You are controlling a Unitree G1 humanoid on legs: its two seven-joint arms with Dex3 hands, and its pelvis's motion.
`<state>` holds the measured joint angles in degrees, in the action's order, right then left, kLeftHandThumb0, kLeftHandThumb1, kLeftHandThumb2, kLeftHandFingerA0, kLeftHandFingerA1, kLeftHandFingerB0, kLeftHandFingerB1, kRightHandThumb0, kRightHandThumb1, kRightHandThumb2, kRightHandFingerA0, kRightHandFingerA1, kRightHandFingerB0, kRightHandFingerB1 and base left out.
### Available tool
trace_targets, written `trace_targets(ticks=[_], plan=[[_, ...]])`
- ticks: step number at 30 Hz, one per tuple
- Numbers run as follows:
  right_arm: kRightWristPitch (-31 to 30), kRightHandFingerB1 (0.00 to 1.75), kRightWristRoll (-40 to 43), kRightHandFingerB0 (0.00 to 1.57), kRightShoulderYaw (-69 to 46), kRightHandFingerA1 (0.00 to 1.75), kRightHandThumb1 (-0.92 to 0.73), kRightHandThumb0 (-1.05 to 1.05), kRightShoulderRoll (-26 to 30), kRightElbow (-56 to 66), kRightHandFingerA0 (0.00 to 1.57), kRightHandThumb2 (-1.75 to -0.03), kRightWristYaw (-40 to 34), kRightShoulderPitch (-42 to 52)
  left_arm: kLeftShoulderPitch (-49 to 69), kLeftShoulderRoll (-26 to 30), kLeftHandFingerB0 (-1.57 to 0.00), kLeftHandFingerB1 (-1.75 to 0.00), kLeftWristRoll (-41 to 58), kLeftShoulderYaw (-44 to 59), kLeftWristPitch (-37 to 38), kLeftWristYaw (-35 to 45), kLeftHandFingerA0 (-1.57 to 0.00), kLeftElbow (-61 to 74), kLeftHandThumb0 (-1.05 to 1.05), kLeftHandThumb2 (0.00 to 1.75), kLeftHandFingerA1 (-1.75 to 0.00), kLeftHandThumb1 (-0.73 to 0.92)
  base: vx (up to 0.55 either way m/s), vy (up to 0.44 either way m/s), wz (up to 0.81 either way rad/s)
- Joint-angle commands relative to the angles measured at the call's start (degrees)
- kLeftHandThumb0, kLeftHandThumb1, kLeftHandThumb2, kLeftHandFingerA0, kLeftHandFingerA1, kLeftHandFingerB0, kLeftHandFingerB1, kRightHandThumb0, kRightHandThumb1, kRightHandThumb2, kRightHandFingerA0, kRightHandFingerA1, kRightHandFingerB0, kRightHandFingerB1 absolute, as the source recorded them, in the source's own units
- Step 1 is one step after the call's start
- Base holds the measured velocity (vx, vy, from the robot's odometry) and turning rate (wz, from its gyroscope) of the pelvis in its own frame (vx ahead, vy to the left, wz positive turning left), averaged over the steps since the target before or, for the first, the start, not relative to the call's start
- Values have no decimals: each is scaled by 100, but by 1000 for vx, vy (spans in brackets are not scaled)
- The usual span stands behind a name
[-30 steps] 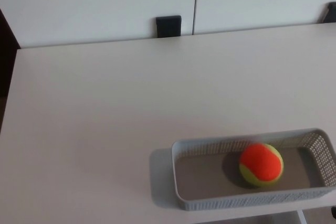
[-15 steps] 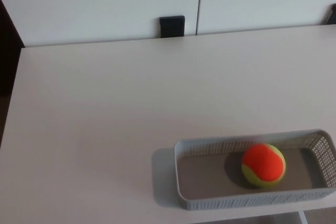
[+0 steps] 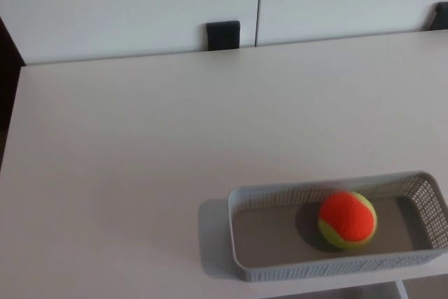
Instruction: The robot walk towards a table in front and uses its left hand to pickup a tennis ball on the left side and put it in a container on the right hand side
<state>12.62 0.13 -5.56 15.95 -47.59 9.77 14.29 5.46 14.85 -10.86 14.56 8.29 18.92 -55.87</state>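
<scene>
The tennis ball [image 3: 348,219] sits inside the grey mesh container [image 3: 315,265] on the near right of the desk [image 3: 126,159], so the drop looks done. Neither robot hand is in view, so can't tell if they're apart or closed.

A white table [image 3: 140,159] is seen from above, filling most of the head view. Near its front right edge a grey perforated container [image 3: 241,257] is set, its long side running across the picture. An orange and yellow-green tennis ball [image 3: 347,219] is held inside it, resting on the floor of the container, right of its middle. Behind the table, white panels [image 3: 126,5] are seen, with a black bracket [image 3: 222,35] at the table's far edge.
</scene>
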Motion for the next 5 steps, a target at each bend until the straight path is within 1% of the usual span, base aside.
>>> trace_targets(ticks=[1, 2, 3, 5], plan=[[83, 37, 64, 12, -72, 47, -54, -43, 73, 66, 32, -69, 96, 27, 249, -34, -16, -32, -621, -595, 353, -1664, -18, -97, -59, 63, -37, 77, 0, 0, 0], [87, 37, 48, 12, -65, 47, -53, -44, 83, 54, 32, -70, 85, 12, 275, 19, -17, -32, -702, -701, 447, -1782, -22, -160, -60, 63, -39, 76, 0, 0, 0], [86, 38, 15, 12, -42, 46, -54, -45, 94, 61, 31, -70, 69, -27, 267, 53, -17, -32, -644, -710, 512, -1784, -20, -204, -60, 63, -38, 76, 0, 0, 0], [80, 38, -15, 12, -17, 46, -54, -45, 103, 73, 31, -70, 56, -70, 244, 73, -17, -32, -542, -685, 555, -1746, -20, -234, -60, 63, -38, 76, 0, 0, 0]])
